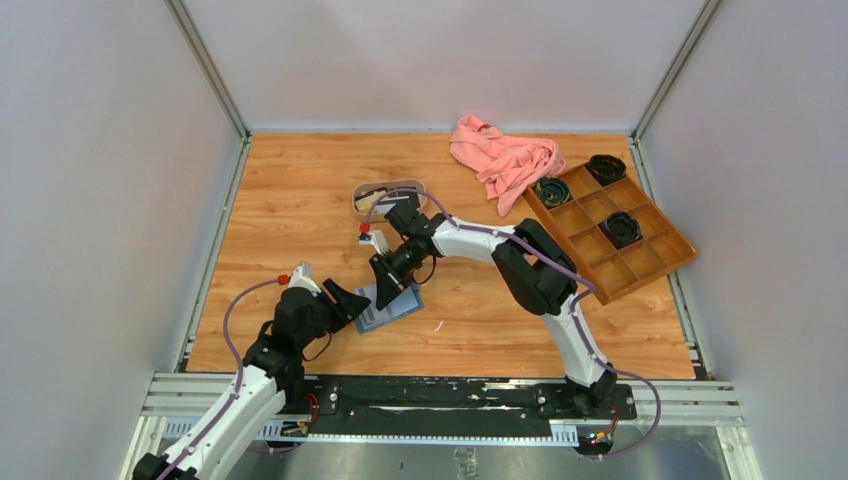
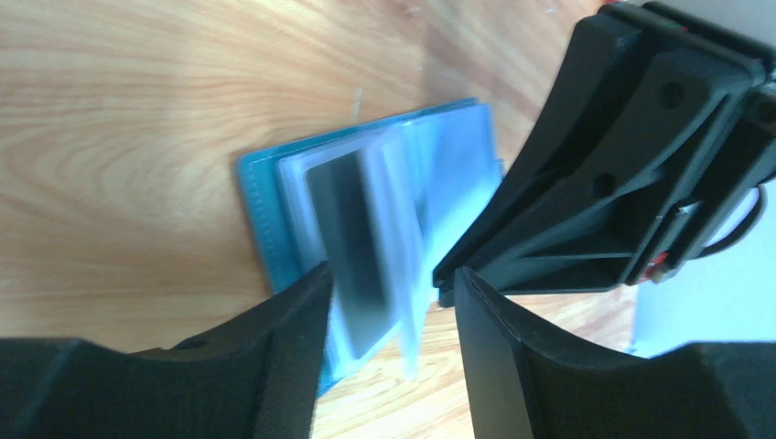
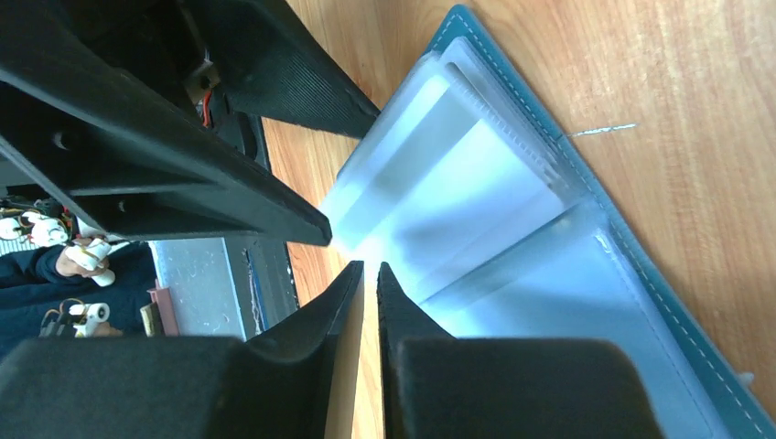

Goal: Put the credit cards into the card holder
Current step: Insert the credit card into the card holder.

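The teal-blue card holder (image 1: 400,307) (image 2: 265,210) (image 3: 586,165) lies open on the wood, its clear sleeves (image 2: 403,229) (image 3: 458,183) fanned upward. A dark grey credit card (image 2: 352,256) sits in one raised sleeve. My left gripper (image 1: 352,300) (image 2: 389,293) is open, and the raised sleeves stand between its fingers (image 3: 274,82). My right gripper (image 1: 383,272) (image 3: 370,268) has its jaws nearly together, its tips at the sleeves' near edge. I cannot tell whether a sleeve edge is pinched. Its fingers (image 2: 567,229) show beside the sleeves in the left wrist view.
An oval tray (image 1: 415,186) with something tan inside stands behind the right arm. A pink cloth (image 1: 505,160) lies at the back. A brown compartmented box (image 1: 650,255) holding black round items (image 1: 620,230) sits at the right. Walls enclose the table on three sides.
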Controlling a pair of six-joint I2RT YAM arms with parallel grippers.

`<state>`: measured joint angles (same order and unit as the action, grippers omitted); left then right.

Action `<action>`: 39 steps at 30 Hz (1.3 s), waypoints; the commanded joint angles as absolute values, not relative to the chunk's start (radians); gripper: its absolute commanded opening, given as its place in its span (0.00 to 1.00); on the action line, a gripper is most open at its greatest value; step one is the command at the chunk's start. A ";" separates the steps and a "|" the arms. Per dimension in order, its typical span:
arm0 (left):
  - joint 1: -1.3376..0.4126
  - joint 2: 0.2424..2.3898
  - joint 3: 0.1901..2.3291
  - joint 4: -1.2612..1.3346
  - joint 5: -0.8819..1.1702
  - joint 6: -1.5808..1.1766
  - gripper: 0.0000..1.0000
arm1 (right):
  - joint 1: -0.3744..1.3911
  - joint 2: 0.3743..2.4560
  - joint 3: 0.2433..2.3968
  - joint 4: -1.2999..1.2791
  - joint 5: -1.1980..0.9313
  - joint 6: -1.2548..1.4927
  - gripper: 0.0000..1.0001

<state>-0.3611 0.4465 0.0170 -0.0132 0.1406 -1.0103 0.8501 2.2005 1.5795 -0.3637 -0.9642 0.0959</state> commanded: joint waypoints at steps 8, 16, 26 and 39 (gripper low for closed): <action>-0.354 0.408 0.141 -0.371 0.030 -0.844 0.50 | 0.862 2.227 1.604 -0.360 -0.985 0.110 0.17; -0.354 0.424 0.188 -0.328 0.072 -0.778 0.49 | 0.805 2.097 1.627 -0.522 -1.049 -0.204 0.25; -0.353 0.458 0.342 -0.240 0.113 -0.673 0.79 | 0.625 1.748 1.457 -0.719 -0.998 -0.620 0.39; -0.351 0.754 0.749 -0.343 0.188 -0.572 0.99 | 0.480 1.694 1.526 -0.723 -0.960 -0.615 0.44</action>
<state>-0.3573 0.6582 0.6407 -0.2970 0.1326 -0.6086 0.5053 1.6939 1.4773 -0.6868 -0.9730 -0.5919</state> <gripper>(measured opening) 0.978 0.431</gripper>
